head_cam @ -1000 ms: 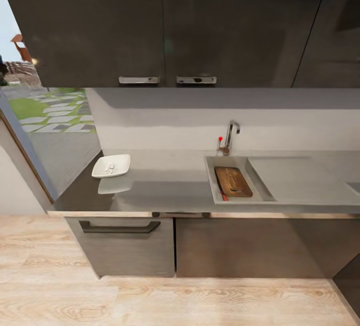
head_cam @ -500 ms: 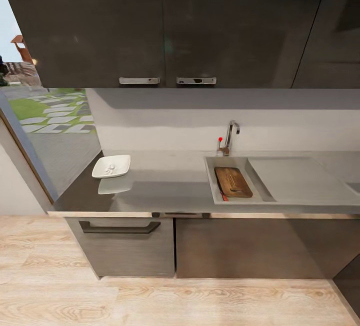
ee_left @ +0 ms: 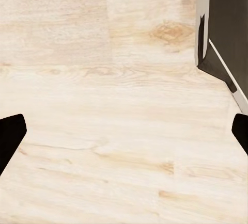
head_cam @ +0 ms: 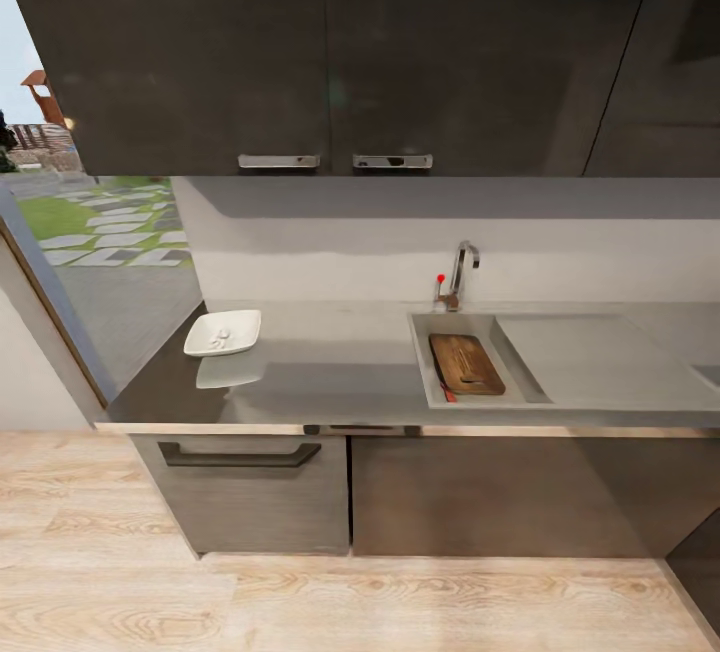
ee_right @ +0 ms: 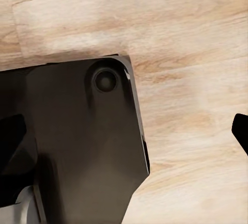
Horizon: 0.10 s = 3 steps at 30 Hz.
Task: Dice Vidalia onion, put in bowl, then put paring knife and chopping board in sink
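Onion dicing looks finished in this kitchen, judged by how things lie. Grey bench (head_cam: 330, 362) runs under dark wall cabinets (head_cam: 330, 52), above a pale plank floor (head_cam: 300, 602). Set into the bench at the right, the sink (head_cam: 425, 372) has a flat drainboard (head_cam: 600, 362) beside it and a chrome tap (head_cam: 462, 267) with a red knob behind. Inside the basin lies the chopping board (head_cam: 466, 363), dark brown and angled, with the red handle of the paring knife (head_cam: 447, 392) showing just beside its near left edge. Well apart from the sink, at the bench's left end, sits the white square bowl (head_cam: 222, 332); small pale pieces lie in it, likely the diced onion, though too small to be sure.

Every step of the task appears done, so nothing seems left but to hold off.

Both arms hang low, far from the bench: the left gripper (ee_left: 124, 131) points at bare floor, jaws spread wide and holding nothing; the right gripper (ee_right: 124, 131), jaws likewise parted and unladen, hangs over a dark part of the robot's own base (ee_right: 77, 141).
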### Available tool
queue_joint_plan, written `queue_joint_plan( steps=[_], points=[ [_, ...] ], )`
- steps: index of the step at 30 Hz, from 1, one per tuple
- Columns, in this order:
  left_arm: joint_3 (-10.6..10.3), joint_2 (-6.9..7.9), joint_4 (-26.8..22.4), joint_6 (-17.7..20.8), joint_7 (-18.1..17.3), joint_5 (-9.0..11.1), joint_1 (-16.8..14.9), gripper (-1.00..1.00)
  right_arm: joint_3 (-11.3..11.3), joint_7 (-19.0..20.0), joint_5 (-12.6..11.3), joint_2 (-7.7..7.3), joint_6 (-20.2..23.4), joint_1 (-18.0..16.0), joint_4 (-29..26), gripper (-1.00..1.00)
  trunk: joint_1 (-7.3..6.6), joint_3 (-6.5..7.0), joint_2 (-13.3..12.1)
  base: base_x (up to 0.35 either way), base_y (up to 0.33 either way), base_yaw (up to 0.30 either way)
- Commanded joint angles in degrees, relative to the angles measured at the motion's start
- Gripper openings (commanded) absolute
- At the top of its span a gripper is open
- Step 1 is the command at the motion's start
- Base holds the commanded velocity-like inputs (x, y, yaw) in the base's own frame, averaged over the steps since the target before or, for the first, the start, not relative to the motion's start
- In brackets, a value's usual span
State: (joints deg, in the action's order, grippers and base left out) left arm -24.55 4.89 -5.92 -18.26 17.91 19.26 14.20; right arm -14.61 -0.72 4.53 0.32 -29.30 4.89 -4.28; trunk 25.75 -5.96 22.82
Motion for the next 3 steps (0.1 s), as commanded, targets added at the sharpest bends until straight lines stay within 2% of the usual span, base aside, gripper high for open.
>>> queue_joint_plan(
  steps=[1,3],
  points=[
    [-0.5,0.04,-0.2,0.0,0.3,0.4,0.0,1.00,-0.4,-0.1,0.5,0.03,-0.1,0.0,-0.1,1.00,0.04,-0.09,0.1,0.000,0.000,0.000],
    [-0.5,0.04,-0.2,0.0,0.3,0.4,0.0,1.00,-0.4,-0.1,0.5,0.03,-0.1,0.0,-0.1,1.00,0.04,-0.09,0.1,0.000,0.000,0.000]
  ],
)
